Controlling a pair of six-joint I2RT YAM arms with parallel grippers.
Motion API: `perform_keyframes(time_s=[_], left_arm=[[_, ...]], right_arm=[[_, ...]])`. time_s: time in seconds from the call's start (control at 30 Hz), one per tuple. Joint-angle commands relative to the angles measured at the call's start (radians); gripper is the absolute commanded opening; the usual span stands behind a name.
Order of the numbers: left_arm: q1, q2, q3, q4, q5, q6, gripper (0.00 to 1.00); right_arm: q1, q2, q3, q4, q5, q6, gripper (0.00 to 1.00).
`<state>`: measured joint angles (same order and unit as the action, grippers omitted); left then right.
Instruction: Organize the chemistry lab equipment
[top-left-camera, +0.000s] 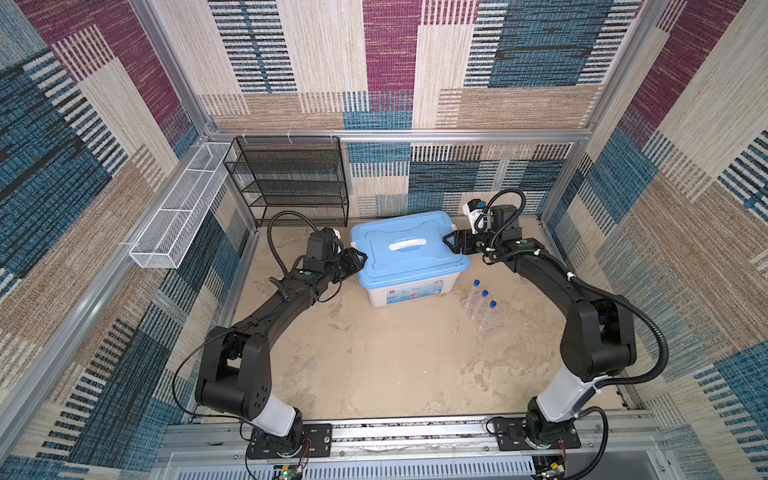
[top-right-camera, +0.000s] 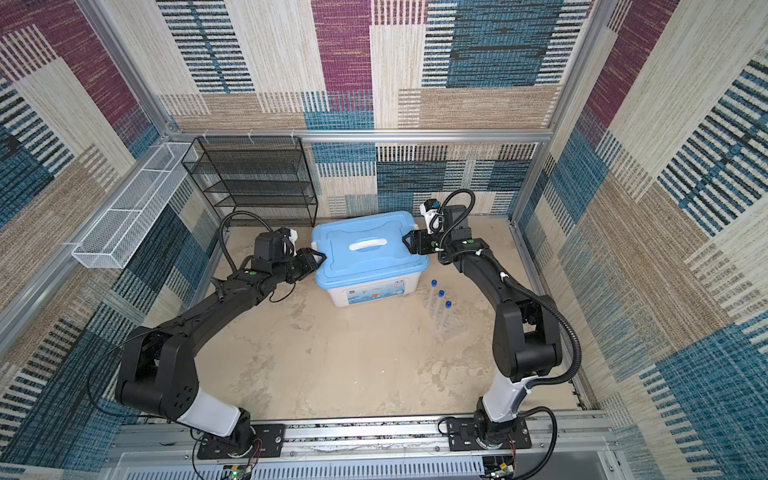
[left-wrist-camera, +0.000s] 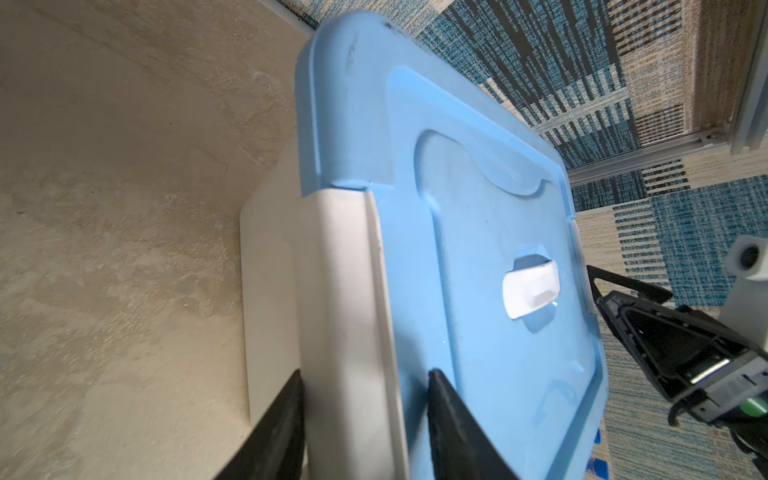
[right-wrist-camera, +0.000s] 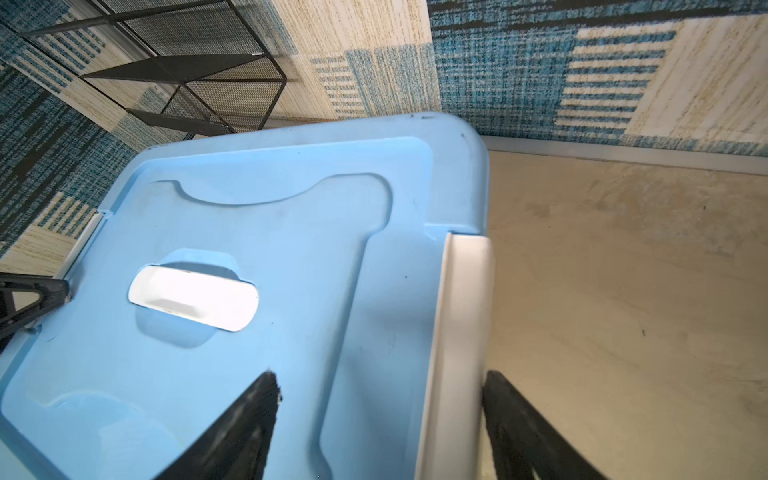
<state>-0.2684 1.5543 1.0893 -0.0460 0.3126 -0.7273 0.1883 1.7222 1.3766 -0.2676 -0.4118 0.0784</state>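
**Test tubes**: three, clear, blue-capped. They are being shown in both top views, lying side by side on the table. They are lying right of centre, just near and right of the bin, caps toward the far side, well apart from both grippers.

**Bin**: white, with blue lid and white handle. It is being shown standing at the far middle of the table, lid on.

**Left gripper**: it is being held at the bin's left end. The left latch is being straddled by its half-spread jaws, one finger against the latch's outer face, the other over the lid. Whether the latch is being squeezed cannot be told.

**Right gripper**: it is being held at the bin's right end. The right latch is being straddled by widely parted jaws. One finger is just beside the latch's outer face, and the other is well apart from it, over the lid.

**Black wire rack**: it is being shown standing far left, against the far wall.

**White mesh basket**: it is being carried on the left wall.
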Motion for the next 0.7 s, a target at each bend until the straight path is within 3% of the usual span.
perform_keyframes(time_s=[0.0, 0.43, 0.67], left_arm=[[-0.006, -0.002, 0.008, 0.037, 0.031, 0.001, 0.48], [0.003, -0.071, -0.018, -0.004, -0.032, 0.045, 0.57], [0.02, -0.165, -0.058, -0.036, -0.123, 0.099, 0.7]], right_arm=[[0.009, 0.0, 0.012, 0.002, -0.047, -0.006, 0.79], [-0.004, -0.098, -0.049, 0.108, -0.088, 0.03, 0.85], [-0.074, -0.236, -0.196, 0.251, 0.009, 0.05, 0.95]])
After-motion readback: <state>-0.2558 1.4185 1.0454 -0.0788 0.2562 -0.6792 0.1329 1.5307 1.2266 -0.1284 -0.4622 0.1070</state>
